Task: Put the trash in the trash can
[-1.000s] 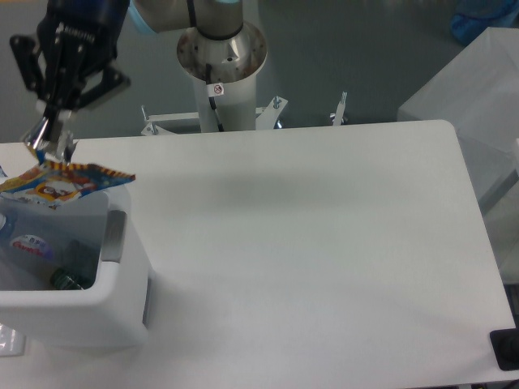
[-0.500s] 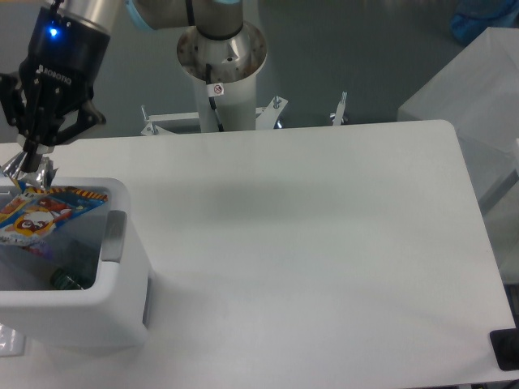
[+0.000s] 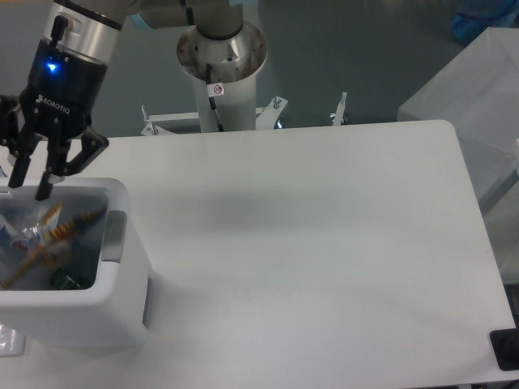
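Observation:
The white trash can (image 3: 122, 292) stands at the table's left front corner. Inside it falls the blue snack wrapper (image 3: 45, 239), crumpled, with orange trim showing, and beneath it lies the clear bottle, of which the dark cap end (image 3: 66, 280) shows. My gripper (image 3: 31, 185) hangs over the can's back rim, fingers apart and open, with nothing between them. The wrapper is falling loose below the fingertips, apart from them.
The arm's base column (image 3: 220, 65) stands behind the table's back edge. A white box (image 3: 470, 97) sits off the right side of the table. A dark object (image 3: 507, 348) shows at the table's right front corner.
The gripper moved left over the can, opened and let go of the wrapper, which is dropping from the can's top into the can.

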Robot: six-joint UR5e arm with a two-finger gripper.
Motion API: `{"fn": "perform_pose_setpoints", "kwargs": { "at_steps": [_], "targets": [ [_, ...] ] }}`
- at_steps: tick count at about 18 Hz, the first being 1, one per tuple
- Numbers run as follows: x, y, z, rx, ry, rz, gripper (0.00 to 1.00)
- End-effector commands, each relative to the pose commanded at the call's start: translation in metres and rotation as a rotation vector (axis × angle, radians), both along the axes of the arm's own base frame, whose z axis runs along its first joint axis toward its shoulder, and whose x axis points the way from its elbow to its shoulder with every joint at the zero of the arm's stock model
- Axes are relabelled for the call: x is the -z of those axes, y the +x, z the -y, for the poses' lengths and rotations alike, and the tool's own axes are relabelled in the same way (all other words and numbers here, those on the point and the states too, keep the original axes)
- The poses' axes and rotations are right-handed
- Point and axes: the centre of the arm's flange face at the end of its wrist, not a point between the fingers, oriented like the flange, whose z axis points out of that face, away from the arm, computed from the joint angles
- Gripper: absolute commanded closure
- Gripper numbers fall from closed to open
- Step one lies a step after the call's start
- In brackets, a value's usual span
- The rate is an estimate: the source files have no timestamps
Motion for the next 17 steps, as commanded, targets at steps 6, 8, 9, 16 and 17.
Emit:
{"fn": "perform_pose_setpoints", "kwargs": {
  "at_steps": [6,8,9,16,17],
  "targets": [
    [-0.004,-0.032,0.01,-0.149,-0.051,-0.098,0.0],
    [-0.005,-0.046,0.014,-0.213,-0.077,-0.144,0.0],
    [-0.006,-0.055,0.018,-0.224,-0.089,-0.176,0.0],
    [0.01,-0.088,0.042,-0.084,-0.315,-0.439,0.0],
    [0.008,-0.093,0.046,-0.095,-0.312,-0.44,0.0]
  ]
}}
